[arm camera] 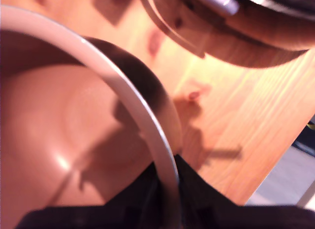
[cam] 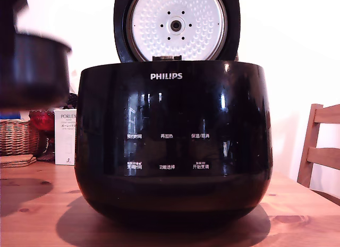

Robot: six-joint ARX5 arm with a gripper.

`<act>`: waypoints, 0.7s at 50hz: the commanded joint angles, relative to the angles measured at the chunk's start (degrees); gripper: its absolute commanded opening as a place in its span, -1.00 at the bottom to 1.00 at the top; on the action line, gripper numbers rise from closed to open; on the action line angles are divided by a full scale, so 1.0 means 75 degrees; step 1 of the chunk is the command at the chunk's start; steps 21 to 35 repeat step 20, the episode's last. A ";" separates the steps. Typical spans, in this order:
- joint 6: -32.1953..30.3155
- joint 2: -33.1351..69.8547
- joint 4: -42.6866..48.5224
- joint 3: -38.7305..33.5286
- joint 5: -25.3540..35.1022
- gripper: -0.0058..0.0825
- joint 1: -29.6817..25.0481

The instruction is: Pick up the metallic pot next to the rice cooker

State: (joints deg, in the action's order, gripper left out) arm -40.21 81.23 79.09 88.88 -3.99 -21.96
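Already the metallic pot [cam: 34, 69] hangs clear of the tabletop [cam: 297, 215], blurred, at the exterior view's left edge, above the wicker basket [cam: 18, 136] and beside the rice cooker [cam: 172, 143], whose lid stands open behind its body. Its shadow lies on the wood below, apart from it, so I judge it lifted rather than resting.

From the wrist view the gripper [arm camera: 167, 189] has its dark jaws clenched across the pot's thin pale rim, one inside the bowl and one outside, pinching the wall between them. The inside of the pot shows smooth and glossy, with a bright highlight and the reflected colour of the wood.

As to handling, I take it for a stiff, thin-walled metal vessel, light for its size when empty, and not fragile. With no handles, the rim is the only sensible place to grip. A hold at one point of the rim leaves the weight off to one side, so the pot may tilt or swing, and the slick wall could slide between the jaws if moved sharply.
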 commanded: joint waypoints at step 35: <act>0.0364 -0.0734 -0.0114 0.0181 0.0067 -0.92 -0.0629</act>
